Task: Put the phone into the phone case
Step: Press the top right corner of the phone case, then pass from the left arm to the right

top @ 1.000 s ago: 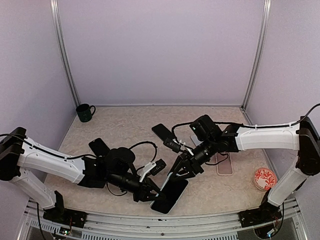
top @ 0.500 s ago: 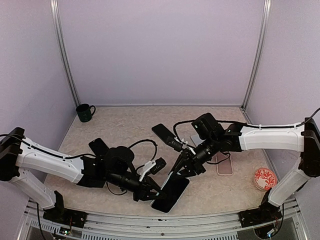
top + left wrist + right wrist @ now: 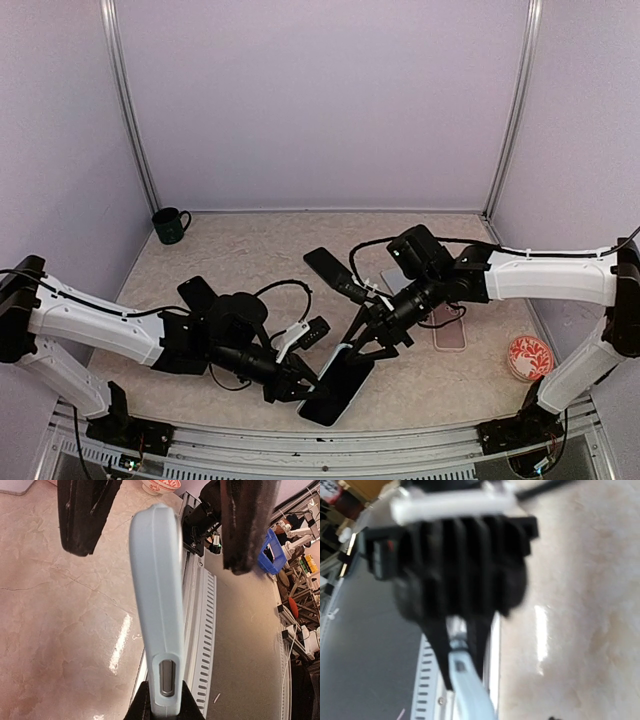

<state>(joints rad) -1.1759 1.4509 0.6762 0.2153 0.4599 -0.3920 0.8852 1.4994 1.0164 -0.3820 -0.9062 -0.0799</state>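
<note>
**Right claw lets go of the case**

Lower centre of the top view: the right claw (image 3: 362, 343) has sprung open, its fingers (image 3: 82, 515) clear of the blue phone case (image 3: 155, 595). The left claw (image 3: 161, 711) alone pinches the case's end above the desk (image 3: 250, 250). The dark phone (image 3: 340, 382) seems to lie inside, likely needing another press.

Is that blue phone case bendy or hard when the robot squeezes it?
Probably a bit bendy: the blue case looks like matte rubber with rounded edges. Likely grippy and light, since the left hand holds it by one end.
</note>
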